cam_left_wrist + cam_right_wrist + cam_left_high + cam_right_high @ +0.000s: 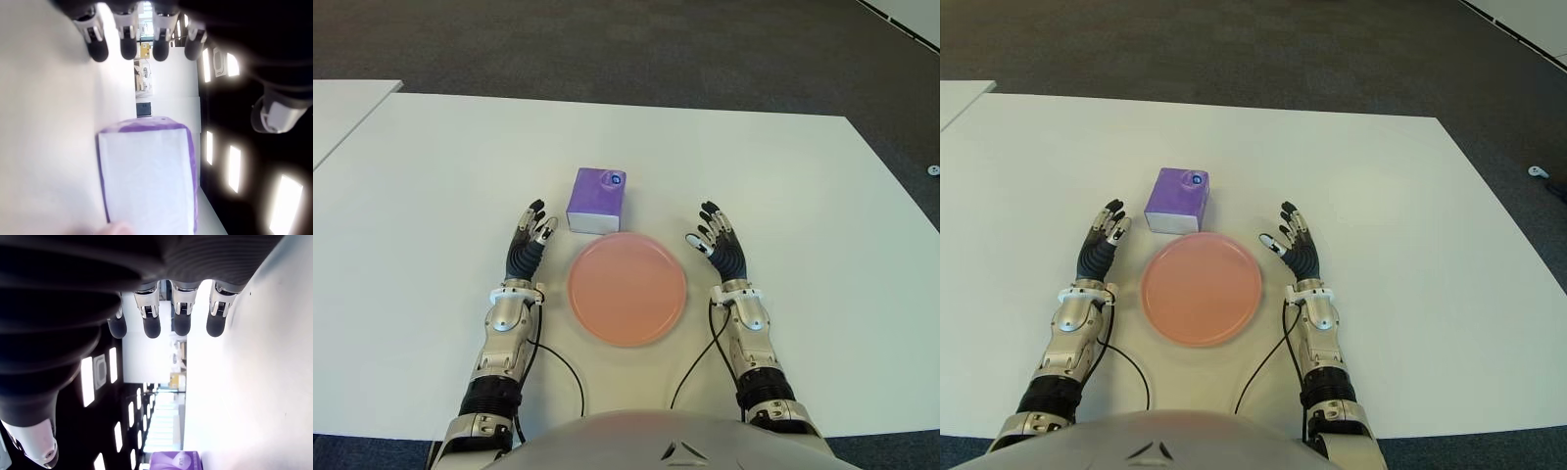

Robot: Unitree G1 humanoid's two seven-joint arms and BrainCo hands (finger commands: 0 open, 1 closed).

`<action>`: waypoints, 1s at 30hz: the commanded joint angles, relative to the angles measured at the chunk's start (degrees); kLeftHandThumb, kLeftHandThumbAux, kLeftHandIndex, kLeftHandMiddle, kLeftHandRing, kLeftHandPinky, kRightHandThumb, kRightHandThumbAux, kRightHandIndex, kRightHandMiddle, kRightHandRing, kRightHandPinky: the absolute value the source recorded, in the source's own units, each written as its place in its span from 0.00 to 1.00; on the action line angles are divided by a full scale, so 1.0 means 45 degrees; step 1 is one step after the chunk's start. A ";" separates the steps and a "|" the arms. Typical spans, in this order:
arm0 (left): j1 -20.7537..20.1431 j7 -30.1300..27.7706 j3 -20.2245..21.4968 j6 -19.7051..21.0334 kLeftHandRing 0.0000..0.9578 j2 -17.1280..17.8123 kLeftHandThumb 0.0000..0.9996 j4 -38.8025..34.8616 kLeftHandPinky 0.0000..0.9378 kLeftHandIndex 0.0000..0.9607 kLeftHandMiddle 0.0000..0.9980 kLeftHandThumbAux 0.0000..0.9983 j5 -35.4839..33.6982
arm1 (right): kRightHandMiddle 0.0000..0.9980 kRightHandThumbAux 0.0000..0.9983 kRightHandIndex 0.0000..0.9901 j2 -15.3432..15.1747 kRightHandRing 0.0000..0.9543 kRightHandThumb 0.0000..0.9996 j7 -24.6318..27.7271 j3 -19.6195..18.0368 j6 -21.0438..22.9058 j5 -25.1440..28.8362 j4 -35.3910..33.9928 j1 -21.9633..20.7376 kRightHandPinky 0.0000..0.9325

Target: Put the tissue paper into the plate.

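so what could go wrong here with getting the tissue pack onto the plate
The purple tissue pack sits right against the far rim of the pink plate, so a grab could nudge the plate. Both the left hand and right hand are open and apart from it, so a side approach might push the pack away.

Left hand (528, 245), right hand (719, 245), fingers extended
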 commanded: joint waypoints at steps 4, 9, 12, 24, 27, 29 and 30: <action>0.0184 0.0104 -0.0007 0.0310 0.00 -0.0034 0.00 0.0307 0.00 0.00 0.00 0.40 0.0043 | 0.00 0.66 0.00 0.0100 0.00 0.00 -0.0051 -0.0027 0.0673 0.0019 0.1394 0.0875 0.00; 0.0170 0.0173 -0.0015 0.0330 0.00 -0.0020 0.00 0.0322 0.00 0.00 0.00 0.40 0.0121 | 0.00 0.66 0.00 0.0116 0.00 0.00 -0.0045 -0.0029 0.0599 0.0022 0.1491 0.0835 0.00; 0.0037 0.0394 -0.0018 0.0366 0.00 0.0098 0.00 0.0433 0.00 0.00 0.00 0.40 0.0416 | 0.00 0.67 0.00 0.0165 0.00 0.00 -0.0056 -0.0002 0.0568 0.0016 0.1502 0.0788 0.00; -0.2176 0.1645 -0.0106 -0.0338 0.00 0.3637 0.04 0.0498 0.00 0.00 0.00 0.39 0.4106 | 0.00 0.67 0.00 0.0183 0.00 0.00 -0.0030 0.0148 0.0614 -0.0065 0.1121 0.0845 0.00; -0.2818 0.2357 -0.0357 -0.0454 0.00 0.4326 0.08 0.0702 0.00 0.00 0.00 0.38 0.5122 | 0.00 0.67 0.00 0.0172 0.00 0.00 -0.0056 0.0150 0.0652 -0.0082 0.1149 0.0807 0.00; -0.3329 0.3267 -0.0768 -0.0165 0.00 0.4937 0.09 0.0623 0.00 0.00 0.00 0.37 0.6534 | 0.00 0.67 0.00 0.0162 0.00 0.00 -0.0098 0.0144 0.0663 -0.0099 0.1217 0.0753 0.00; -0.3580 0.3622 -0.0952 0.0023 0.00 0.5168 0.09 0.0567 0.00 0.00 0.00 0.36 0.7125 | 0.00 0.67 0.00 0.0155 0.00 0.00 -0.0121 0.0141 0.0660 -0.0112 0.1265 0.0723 0.00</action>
